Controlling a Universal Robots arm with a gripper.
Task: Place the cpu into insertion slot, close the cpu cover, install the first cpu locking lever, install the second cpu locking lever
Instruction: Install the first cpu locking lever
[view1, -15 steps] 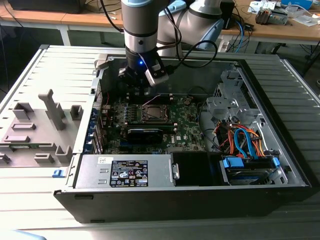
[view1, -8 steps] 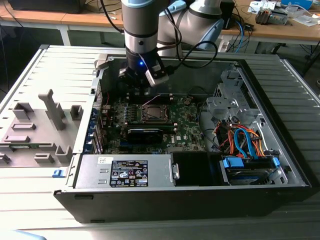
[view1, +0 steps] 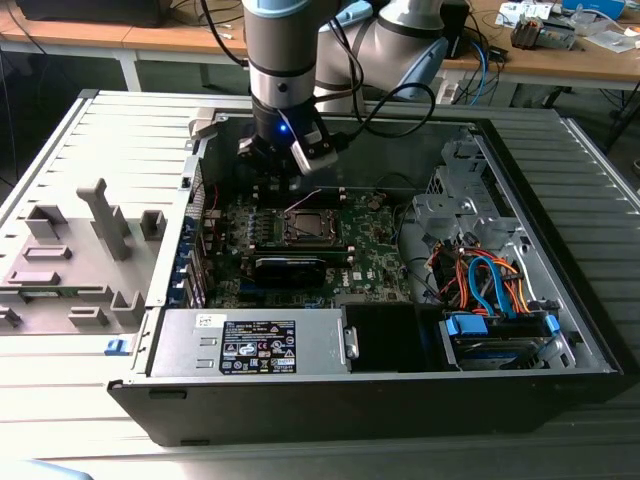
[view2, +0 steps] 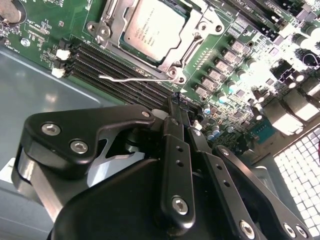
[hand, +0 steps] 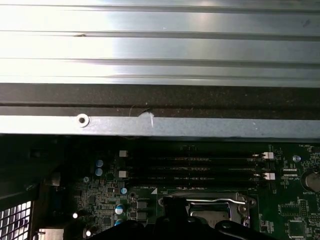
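The cpu (view2: 152, 27), silvery-grey, lies flat in the insertion slot (view1: 308, 226) on the green motherboard. The cpu cover (view2: 200, 25) is down around it as a metal frame. One thin wire locking lever (view2: 131, 78) stands free along the socket's edge, beside the memory slots; in the exterior view it rises slanted over the socket. My gripper (view2: 174, 99) hangs just above the board with its black fingers (view2: 175, 145) shut together and nothing between them. Its tip is close to the lever's hinged end. In the exterior view the gripper (view1: 285, 168) is behind the socket, near the case's back wall.
The open computer case holds a power supply (view1: 250, 345) in front and a drive cage with blue and orange cables (view1: 490, 285) on the exterior view's right. The case's metal wall (hand: 160, 125) runs close to the memory slots (hand: 195, 165). A grey fixture (view1: 80, 250) lies left.
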